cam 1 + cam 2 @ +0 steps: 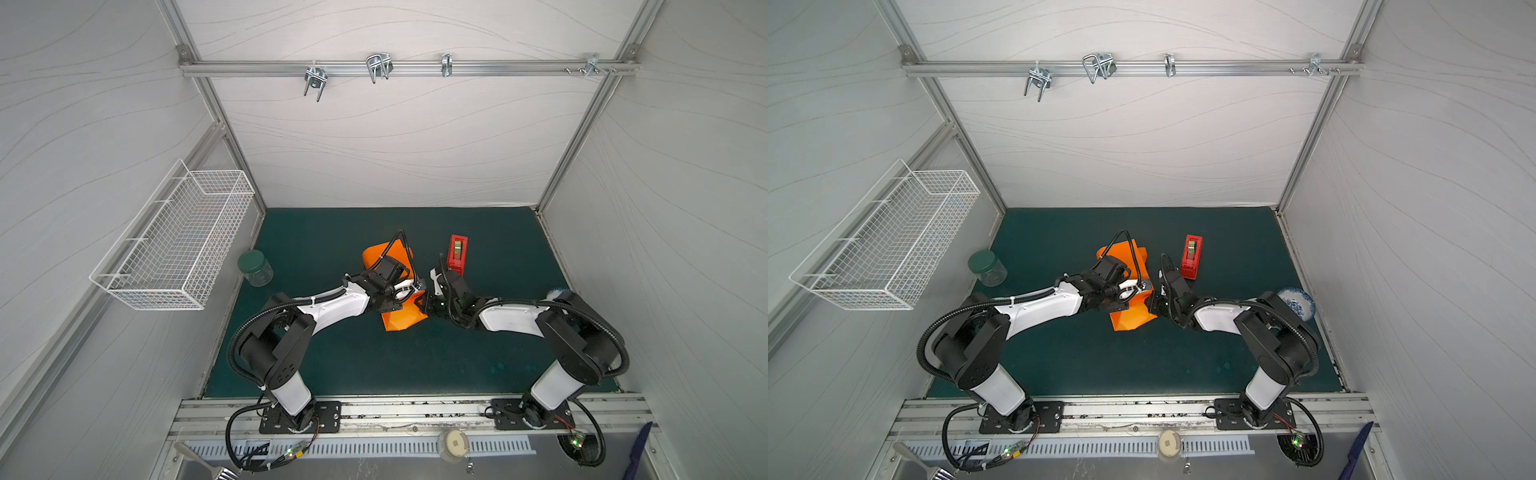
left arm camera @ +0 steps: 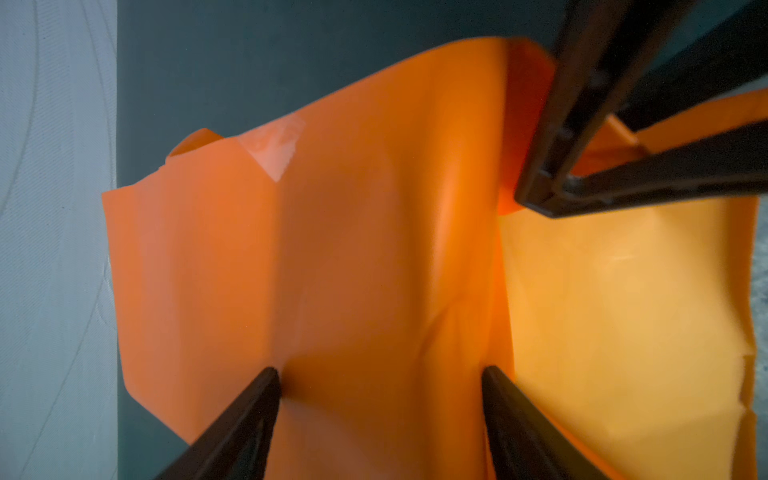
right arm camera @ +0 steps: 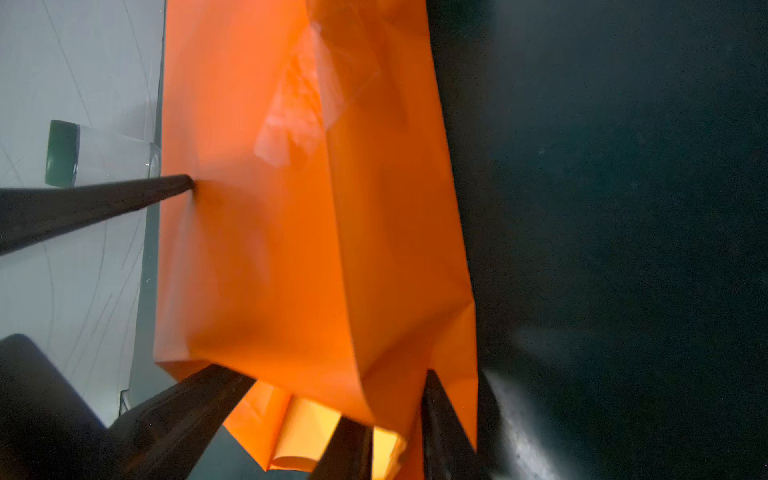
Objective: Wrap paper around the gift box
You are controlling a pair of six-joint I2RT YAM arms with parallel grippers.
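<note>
Evidently the wrapping is well along: the paper [image 1: 401,321] is folded into a parcel at the middle of the green mat [image 1: 332,357], lying between the two arms and a little apart from the red tape dispenser [image 1: 457,254]. The gift box itself shows nowhere — I judge it to be inside, since the sheet keeps flat faces and straight edges, as if drawn over something rigid. The left gripper [image 2: 380,372] is partly closed and holds the parcel. Its fingers grip it from either side, most likely to pin the folded layers so they do not spring up. The right gripper [image 3: 392,401] is at the parcel's end toward the arm bases, where loose flaps hang out. Its jaws stand close together with a fold of the sheet between them, but whether they pinch it or only flank it I cannot tell. That end seems to be the one in hand — the flaps there gape and show a paler inner side. The sheet is bright orange, smooth and faintly glossy, with soft creases, and a shiny patch of clear tape [image 2: 274,151] sits over one seam.
</note>
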